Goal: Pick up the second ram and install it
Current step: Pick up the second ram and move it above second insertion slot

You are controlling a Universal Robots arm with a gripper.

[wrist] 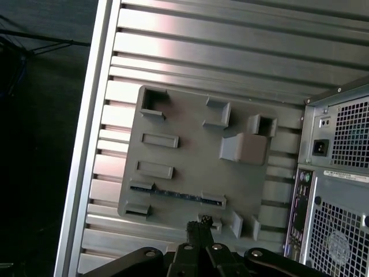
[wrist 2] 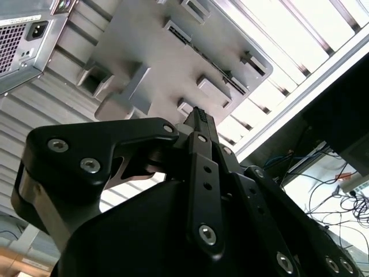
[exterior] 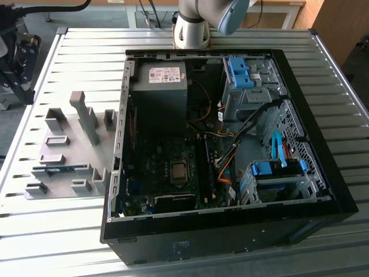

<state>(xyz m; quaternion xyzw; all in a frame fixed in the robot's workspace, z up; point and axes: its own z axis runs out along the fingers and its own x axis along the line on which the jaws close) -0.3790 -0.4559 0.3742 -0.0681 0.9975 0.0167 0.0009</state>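
Slatted metal table point(exterior: 86, 40), one open computer case point(exterior: 230, 236), one ram stick point(exterior: 57, 169) in grey fixture point(exterior: 64, 126), fingers point(wrist: 196, 228) closed, empty

The fixture plate point(exterior: 72, 156) is laid on the tabletop point(exterior: 46, 231), at the exterior view's left of the computer case point(exterior: 230, 236). The second ram point(exterior: 60, 169) is seated in the plate.

Bench point(exterior: 46, 231) silver, striped with parallel ridges; fixture plate point(exterior: 63, 124) plain matte grey; second ram point(exterior: 60, 169) blue-green with dark chips; computer case point(exterior: 230, 242) black; drive brackets point(exterior: 277, 168) bright blue; claw point(wrist 2: 199, 118) black.
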